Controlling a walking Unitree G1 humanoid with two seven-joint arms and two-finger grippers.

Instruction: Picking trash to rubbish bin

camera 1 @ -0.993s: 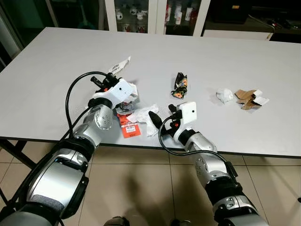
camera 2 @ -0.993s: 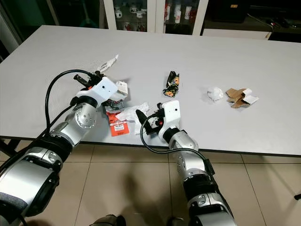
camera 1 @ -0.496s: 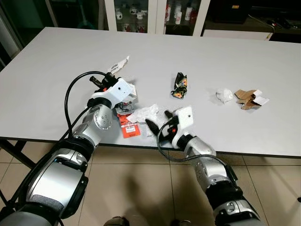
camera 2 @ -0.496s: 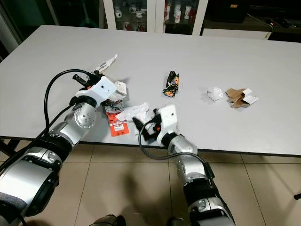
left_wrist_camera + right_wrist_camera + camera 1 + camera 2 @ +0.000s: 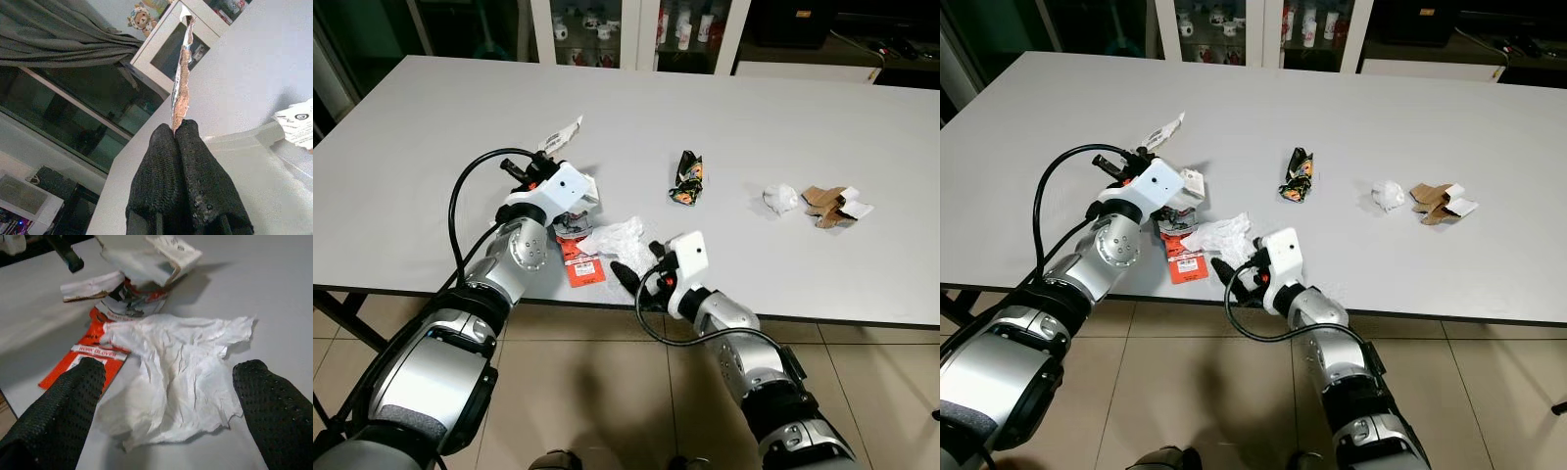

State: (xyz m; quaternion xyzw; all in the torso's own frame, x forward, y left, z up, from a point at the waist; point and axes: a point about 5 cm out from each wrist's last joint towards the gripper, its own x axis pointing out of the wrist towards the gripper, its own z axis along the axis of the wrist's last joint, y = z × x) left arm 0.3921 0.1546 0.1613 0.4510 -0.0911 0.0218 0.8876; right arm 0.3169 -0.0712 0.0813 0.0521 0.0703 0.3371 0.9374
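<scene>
Near the front edge of the grey surface [image 5: 431, 127], my right hand [image 5: 171, 396] spread wide, crumpled white tissue [image 5: 181, 367] lying between its fingers beside an orange packet [image 5: 88, 357], my left hand [image 5: 182, 128] pinching a torn cardboard strip [image 5: 183, 68].

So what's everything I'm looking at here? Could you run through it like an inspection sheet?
Surface: grey table, trash near the front edge.
Job's things: white crumpled tissue; red label card; torn carton; dark snack wrapper; small white wad; brown cardboard scraps.
Clutter: nothing seen.
Grippers: left claw shut on a torn printed cardboard strip, raised above the table; right claw open, fingers either side of the tissue.
Cables: black cable looping along the left arm, another at the right wrist.
Surroundings: glass-door cabinets behind the table; tiled floor.
</scene>
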